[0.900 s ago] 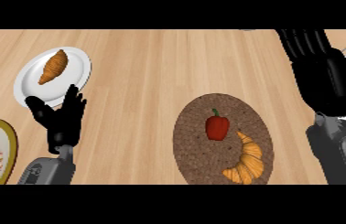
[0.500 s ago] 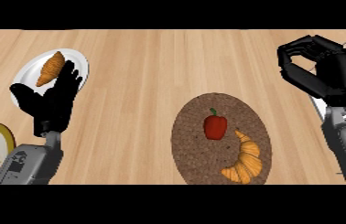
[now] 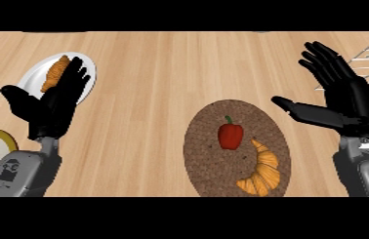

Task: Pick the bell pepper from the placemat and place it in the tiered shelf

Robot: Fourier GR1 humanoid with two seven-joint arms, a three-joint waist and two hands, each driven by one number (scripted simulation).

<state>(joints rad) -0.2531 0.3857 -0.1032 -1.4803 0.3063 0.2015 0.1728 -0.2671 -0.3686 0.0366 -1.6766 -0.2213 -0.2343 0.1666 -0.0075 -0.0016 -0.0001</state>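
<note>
A red bell pepper with a green stem lies on the brown round placemat at the centre right. A croissant lies on the same placemat, just right of and below the pepper. My right hand is open to the right of the placemat, fingers straight and thumb pointing left toward the pepper, clear of it. Open too, my left hand stands at the left with fingers up, partly covering a white plate. A bit of the wire tiered shelf shows at the right edge.
A white plate at the upper left holds a second croissant. A yellow-rimmed object shows at the left edge. The wooden counter lies between the two hands.
My right hand has opened from a curled pose and come down and left toward the placemat. My left hand has shifted slightly up and left over the plate.
</note>
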